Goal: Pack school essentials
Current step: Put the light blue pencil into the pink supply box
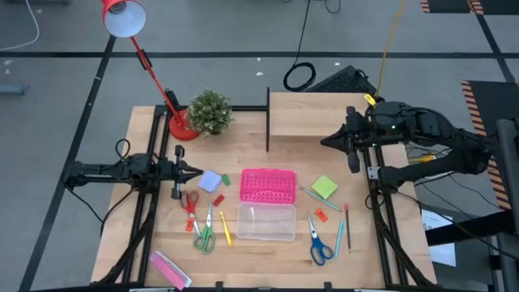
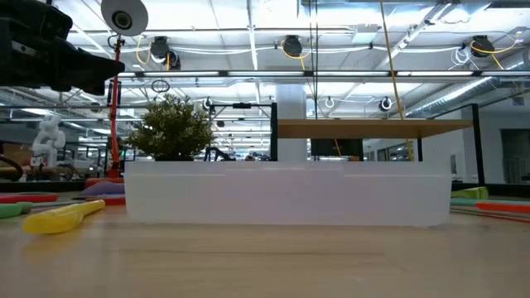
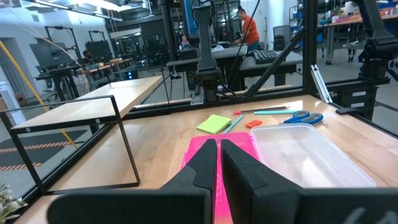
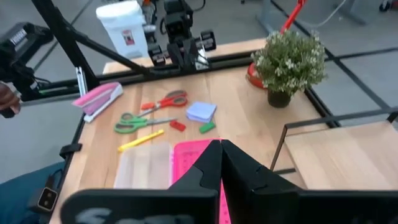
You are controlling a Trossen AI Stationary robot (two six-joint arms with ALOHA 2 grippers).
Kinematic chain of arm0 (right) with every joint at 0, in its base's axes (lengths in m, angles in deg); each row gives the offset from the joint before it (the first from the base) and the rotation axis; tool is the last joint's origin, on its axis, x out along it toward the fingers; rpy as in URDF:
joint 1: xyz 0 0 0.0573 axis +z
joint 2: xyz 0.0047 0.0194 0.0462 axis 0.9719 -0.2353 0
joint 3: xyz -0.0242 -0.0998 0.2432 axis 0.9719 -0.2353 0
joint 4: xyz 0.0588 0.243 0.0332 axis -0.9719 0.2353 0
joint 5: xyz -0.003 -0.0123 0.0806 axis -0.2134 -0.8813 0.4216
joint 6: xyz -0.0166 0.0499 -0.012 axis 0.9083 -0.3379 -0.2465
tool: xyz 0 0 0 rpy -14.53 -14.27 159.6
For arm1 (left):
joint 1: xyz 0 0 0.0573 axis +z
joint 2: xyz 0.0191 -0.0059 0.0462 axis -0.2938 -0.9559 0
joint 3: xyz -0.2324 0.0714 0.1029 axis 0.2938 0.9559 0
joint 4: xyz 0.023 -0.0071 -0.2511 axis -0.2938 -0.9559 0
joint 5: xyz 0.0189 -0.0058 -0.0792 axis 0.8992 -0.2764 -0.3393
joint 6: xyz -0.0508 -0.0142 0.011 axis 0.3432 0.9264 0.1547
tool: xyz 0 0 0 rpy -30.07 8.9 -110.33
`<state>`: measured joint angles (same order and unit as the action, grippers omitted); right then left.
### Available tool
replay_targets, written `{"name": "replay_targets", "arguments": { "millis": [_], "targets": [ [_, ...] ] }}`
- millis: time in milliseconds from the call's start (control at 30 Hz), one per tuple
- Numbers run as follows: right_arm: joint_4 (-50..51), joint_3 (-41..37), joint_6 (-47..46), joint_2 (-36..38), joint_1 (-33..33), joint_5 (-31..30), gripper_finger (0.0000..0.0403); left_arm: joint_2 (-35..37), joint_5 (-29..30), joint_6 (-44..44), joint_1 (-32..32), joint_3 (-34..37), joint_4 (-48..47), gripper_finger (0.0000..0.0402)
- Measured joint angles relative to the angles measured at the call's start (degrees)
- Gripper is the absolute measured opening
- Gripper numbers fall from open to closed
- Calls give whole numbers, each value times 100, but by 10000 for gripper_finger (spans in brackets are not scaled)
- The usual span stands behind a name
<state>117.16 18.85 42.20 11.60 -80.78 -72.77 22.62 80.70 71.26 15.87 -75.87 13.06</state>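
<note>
The school essentials lie loose on the wooden table around a clear box [image 1: 266, 221] and its pink perforated lid [image 1: 268, 186]. Left of them are a pale-blue note pad [image 1: 209, 181], red scissors [image 1: 190, 207], green scissors [image 1: 207, 235] and a yellow pencil [image 1: 225, 229]. Right of them are a lime-green pad [image 1: 324, 187], a small orange eraser [image 1: 321, 215], blue scissors [image 1: 318, 243] and thin pens [image 1: 340, 235]. My left gripper [image 1: 190, 172] hovers shut at the table's left, beside the blue pad. My right gripper [image 1: 324, 142] hangs shut at the far right, above the table.
A potted plant [image 1: 209, 112] and a red desk lamp [image 1: 182, 126] stand at the far left. A wooden shelf on a black frame [image 1: 316, 113] takes up the far middle. A pink stapler [image 1: 170, 269] lies at the near left corner.
</note>
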Motion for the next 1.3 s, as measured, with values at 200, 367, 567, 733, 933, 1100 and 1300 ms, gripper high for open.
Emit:
{"name": "replay_targets", "arguments": {
  "millis": [200,367,567,733,933,1100,1300],
  "targets": [
    [-70,2,-31,-91,0,-11,0,0,0,7,0,0,28,26],
    [-264,2,100,-99,1,-154,0,0,0,199,2,0,32,26],
    [-278,4,128,-108,0,-155,0,0,1,342,0,0,36,26],
    [-277,-125,111,-108,0,-144,0,-9,-2,420,0,0,305,26],
    [-276,-399,-8,-99,36,-142,0,-147,160,493,0,-522,-209,26],
    [-279,-609,-32,-92,192,-140,0,-698,190,484,-2,-1519,-757,26],
    [-386,-923,-106,-92,414,-143,0,-1830,190,577,-34,-3092,-1676,26]
  ]
}}
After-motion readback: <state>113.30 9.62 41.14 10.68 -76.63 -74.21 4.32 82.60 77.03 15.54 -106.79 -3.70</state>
